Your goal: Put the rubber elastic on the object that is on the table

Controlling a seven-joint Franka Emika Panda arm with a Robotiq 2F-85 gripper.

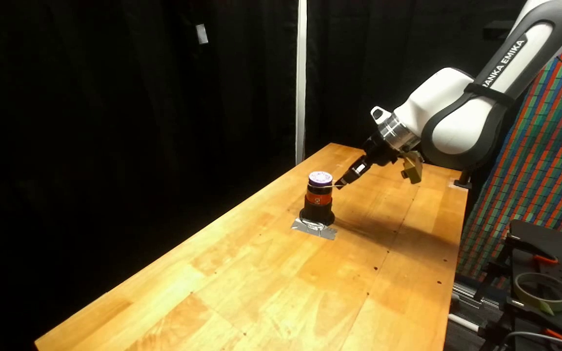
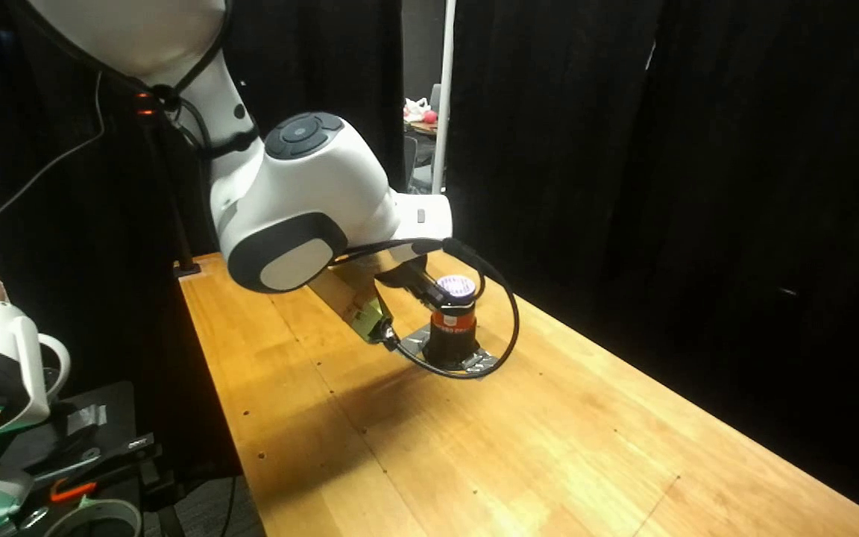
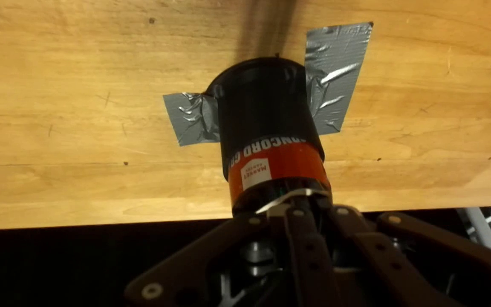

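Observation:
The object (image 1: 319,199) is a dark upright jar with an orange-red band and a white-purple lid, standing on the table (image 1: 261,273). It also shows in the other exterior view (image 2: 452,321) and the wrist view (image 3: 267,111). The thin pale rubber elastic (image 1: 324,186) runs from my fingertips across the jar's upper part, just below the lid; it also crosses the wrist view (image 3: 286,199). Its far side is hidden. My gripper (image 1: 340,184) is tilted down beside the jar's top; in the wrist view its fingers (image 3: 303,204) look close together, shut on the elastic.
Silver tape (image 3: 335,76) fixes the jar's base to the table. A black cable (image 2: 515,321) loops from the wrist beside the jar. A side shelf (image 1: 547,243) with a tape roll (image 1: 542,291) stands beyond the table edge. Black curtains hang behind.

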